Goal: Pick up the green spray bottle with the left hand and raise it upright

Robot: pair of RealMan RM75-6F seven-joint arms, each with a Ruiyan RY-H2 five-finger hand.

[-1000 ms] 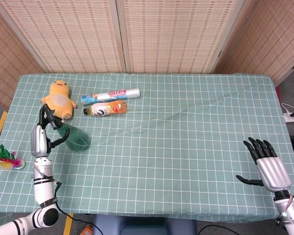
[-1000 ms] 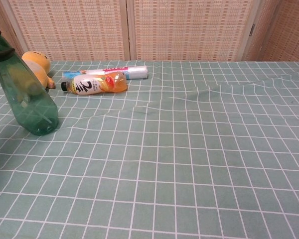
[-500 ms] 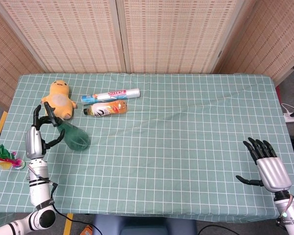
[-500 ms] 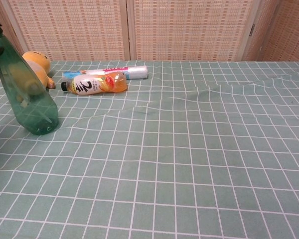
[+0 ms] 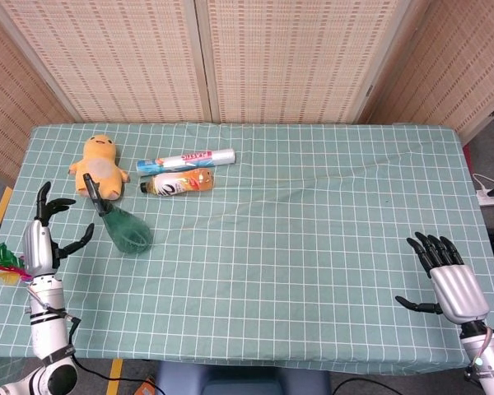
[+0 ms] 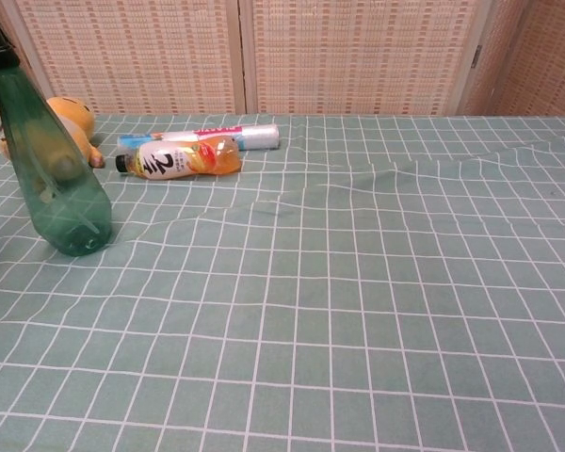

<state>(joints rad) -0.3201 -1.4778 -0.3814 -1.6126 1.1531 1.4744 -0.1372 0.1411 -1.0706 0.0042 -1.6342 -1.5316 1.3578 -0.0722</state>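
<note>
The green spray bottle [image 5: 125,229] stands upright on the tablecloth at the left, with its dark nozzle on top; the chest view shows the green spray bottle [image 6: 53,169] at its left edge. My left hand [image 5: 43,239] hovers well to the left of the bottle, fingers spread, holding nothing and clear of it. My right hand [image 5: 449,278] hovers open near the table's front right corner, far from the bottle. Neither hand shows in the chest view.
A yellow plush toy [image 5: 99,165] sits just behind the bottle. An orange drink bottle [image 5: 179,183] and a white tube [image 5: 186,159] lie side by side further right. A feathered toy [image 5: 6,265] lies at the left table edge by my left hand.
My left hand has let go of the bottle's neck and drawn back left toward the table edge. The bottle now stands upright on its own. The right hand has barely moved.
</note>
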